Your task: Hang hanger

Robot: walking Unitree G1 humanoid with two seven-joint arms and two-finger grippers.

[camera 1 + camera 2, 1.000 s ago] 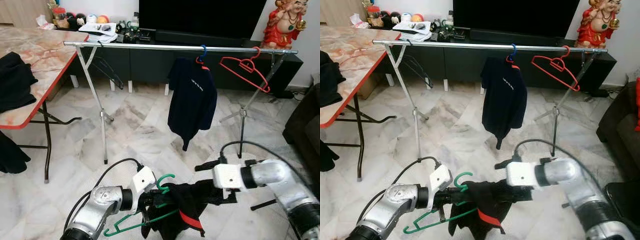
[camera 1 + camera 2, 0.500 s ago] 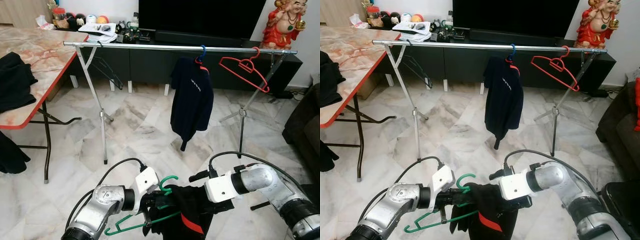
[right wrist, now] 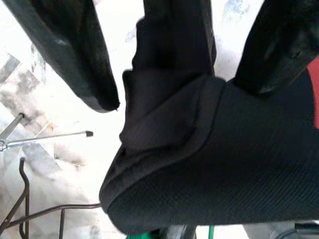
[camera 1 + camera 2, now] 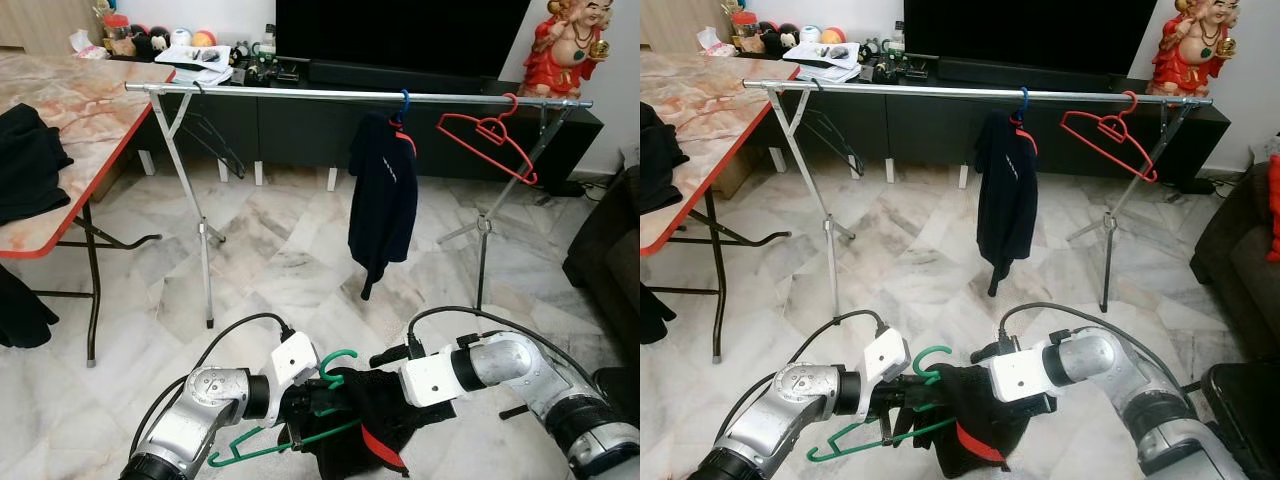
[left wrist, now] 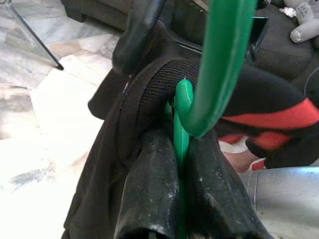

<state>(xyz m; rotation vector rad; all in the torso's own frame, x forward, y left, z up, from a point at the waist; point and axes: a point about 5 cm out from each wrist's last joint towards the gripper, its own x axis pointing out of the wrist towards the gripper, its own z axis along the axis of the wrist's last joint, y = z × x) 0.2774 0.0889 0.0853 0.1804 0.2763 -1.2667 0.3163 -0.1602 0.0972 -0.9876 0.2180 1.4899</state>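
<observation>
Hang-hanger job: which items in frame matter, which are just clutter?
In play:
- green hanger, clamped in the left claw
- black garment on it
- right claw, open around the garment
- clothes rail

Clutter:
- hung dark shirt
- red hanger
- folding table
- red statue

A marble-patterned desk (image 4: 90, 110) with a red edge carries black clothes (image 4: 28, 160). Behind the clothes rail, a dark TV (image 4: 400, 30) stands on a low black cabinet (image 4: 300, 125), a red figurine (image 4: 568, 45) at its end.
</observation>
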